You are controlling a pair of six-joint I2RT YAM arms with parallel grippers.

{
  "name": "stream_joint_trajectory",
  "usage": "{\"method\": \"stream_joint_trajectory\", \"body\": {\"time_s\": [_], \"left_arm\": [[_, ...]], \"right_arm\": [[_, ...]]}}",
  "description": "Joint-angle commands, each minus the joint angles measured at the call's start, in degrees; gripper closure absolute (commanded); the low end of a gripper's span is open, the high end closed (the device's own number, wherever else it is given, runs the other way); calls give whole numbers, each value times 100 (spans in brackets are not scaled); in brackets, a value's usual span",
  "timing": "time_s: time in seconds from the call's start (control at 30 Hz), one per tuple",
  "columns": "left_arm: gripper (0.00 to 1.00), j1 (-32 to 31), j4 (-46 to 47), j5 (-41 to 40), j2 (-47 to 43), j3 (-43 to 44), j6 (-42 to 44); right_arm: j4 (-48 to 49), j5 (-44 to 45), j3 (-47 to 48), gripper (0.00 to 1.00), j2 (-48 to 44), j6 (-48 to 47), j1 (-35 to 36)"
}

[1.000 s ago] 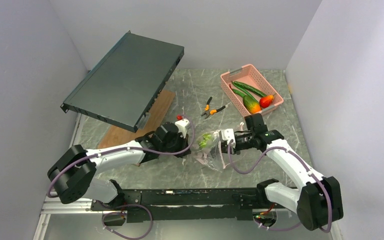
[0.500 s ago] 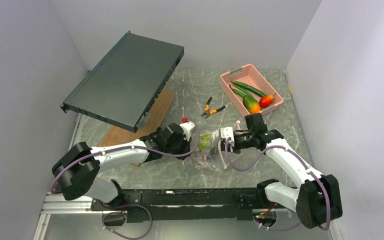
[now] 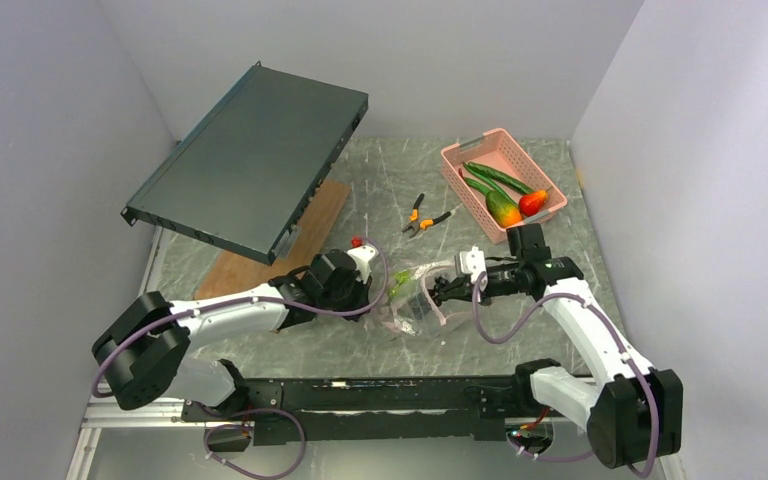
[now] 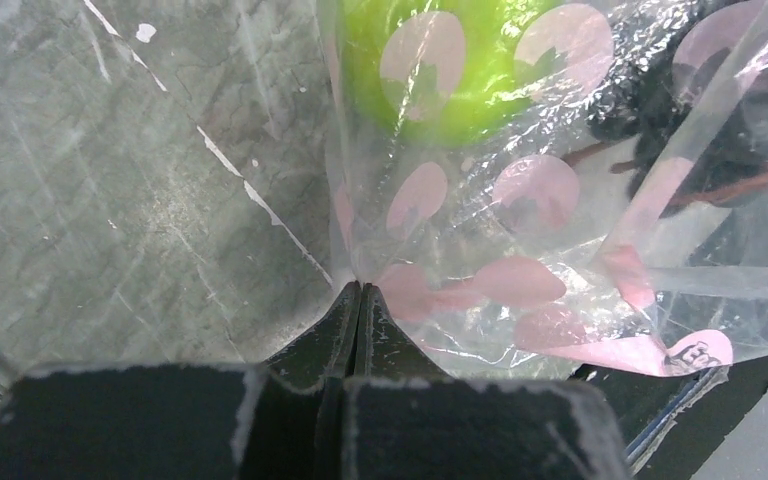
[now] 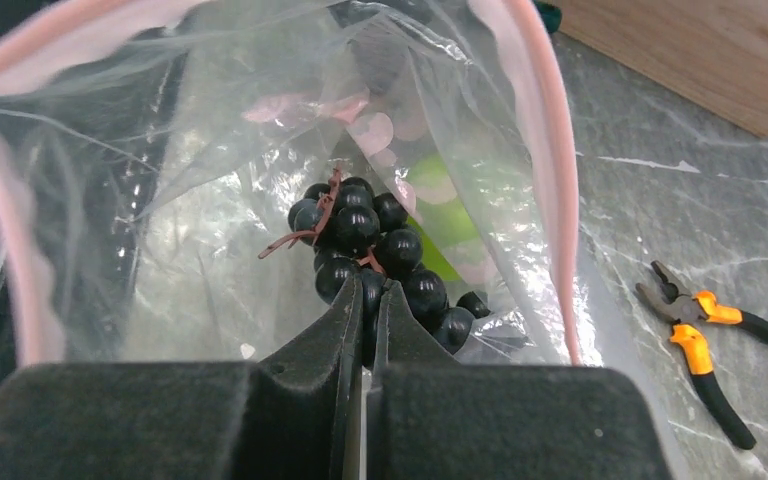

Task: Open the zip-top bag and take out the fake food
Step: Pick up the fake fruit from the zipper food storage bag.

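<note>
While the top view shows only the bag on the table between both arms, the wrist views give the detail. The left gripper has its jaws together, pinching the bag's film just below the green apple. The right gripper is inside the pink-rimmed mouth, jaws together, tips against the grapes; whether it pinches any I cannot tell. Only the top view shows the basket of cucumbers; the pliers lie well apart.
</note>
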Motion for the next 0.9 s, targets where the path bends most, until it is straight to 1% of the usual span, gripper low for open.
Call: {"method": "stream_joint_trajectory", "body": {"time_s": [0.0,0.1,0.2,0.3,0.37,0.43,0.6,0.67,0.87], "left_arm": [[100,66,-199,-245,-184,-82,17],[100,73,-272,-304,-199,-82,38],[100,71,-372,-377,-206,-50,62],[100,73,-445,-426,-206,-17,81],[100,73,-476,-438,-206,-4,99],[100,84,-507,-440,-222,-7,108],[100,155,-547,-438,-327,-112,15],[100,190,-541,-642,-408,-197,-56],[100,266,-466,-796,-651,-426,-294]], "right_arm": [[-264,-713,353,100,-295,-239,-224],[-636,-1037,478,100,-313,-442,-338],[-735,-1154,535,100,-368,-418,-394],[-542,-1018,547,100,-400,-79,-444],[-202,-861,502,100,-425,250,-466],[-155,-795,514,100,-427,377,-500],[-496,-857,697,100,-467,224,-726],[-591,-852,750,100,-513,226,-865],[-1193,-1104,1001,100,-533,-108,-1358]]}}
